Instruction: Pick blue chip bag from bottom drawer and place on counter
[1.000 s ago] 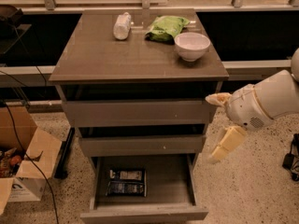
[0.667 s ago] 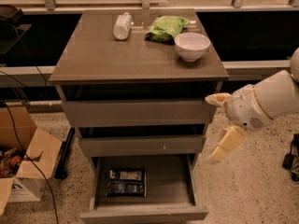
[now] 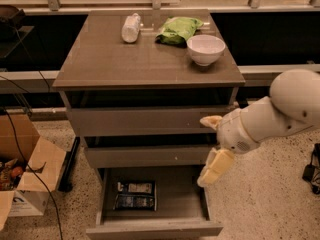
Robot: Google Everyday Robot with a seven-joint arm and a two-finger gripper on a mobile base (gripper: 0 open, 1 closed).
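Note:
The blue chip bag lies flat on the grey floor of the bottom drawer, which is pulled open, at its left side. My gripper hangs at the right of the cabinet, beside the middle drawer front, above the open drawer's right edge and to the right of the bag. It is open and empty, one finger up by the top drawer front and the other pointing down. The counter is the top slab of the cabinet.
On the counter stand a white bowl, a bright green bag and a lying white bottle. An open cardboard box and cables sit on the floor at the left. A dark object is on the floor at the right.
My gripper has moved a little left and down, closer to the open bottom drawer. The bag and the things on the counter have not moved.

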